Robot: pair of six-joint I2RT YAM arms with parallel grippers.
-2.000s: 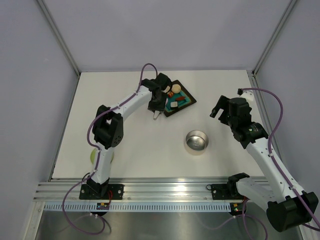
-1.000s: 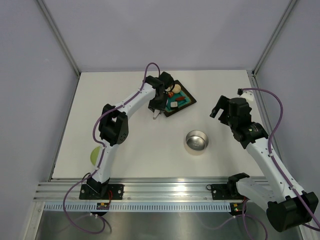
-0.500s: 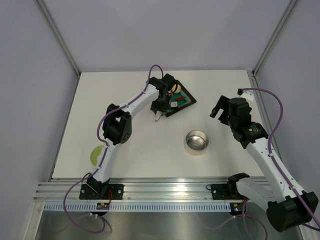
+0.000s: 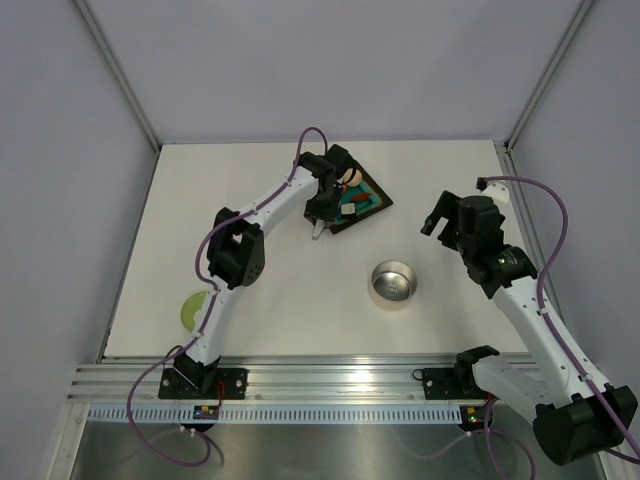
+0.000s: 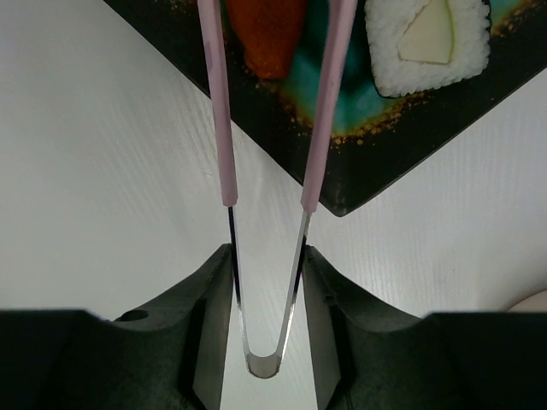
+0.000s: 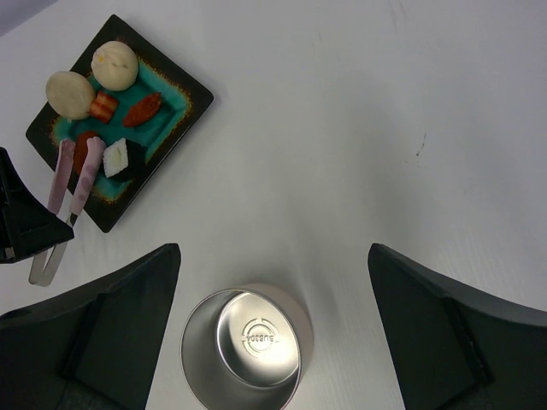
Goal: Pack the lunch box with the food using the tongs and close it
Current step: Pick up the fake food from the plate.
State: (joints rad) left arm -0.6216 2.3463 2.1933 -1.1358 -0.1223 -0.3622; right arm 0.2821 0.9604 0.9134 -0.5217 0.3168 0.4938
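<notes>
The left claw (image 5: 267,329) is clenched on the tongs (image 5: 224,128). Its two dark fingers (image 5: 205,316) press the shiny metal legs from either side just above their bend, holding them partway closed. The tongs' pink arms reach over the dark rim of the teal tray (image 5: 367,175) and pass on either side of a red-orange piece (image 5: 265,34). Their tips run out of the left wrist view, so I cannot tell whether they touch it. A white roll slice (image 5: 427,43) lies on the tray just to the right of the arms. In the right wrist view, two beige balls (image 6: 70,92) and two more red bits (image 6: 142,108) sit farther along the tray.

The right claw (image 6: 273,252) is spread wide and grasps nothing. It hangs above the table near the steel lunch box (image 6: 248,346), which stands uncovered and apart from the tray. The pale green lid (image 4: 190,310) lies beside the left arm near the table's near edge, well apart from the lunch box.
</notes>
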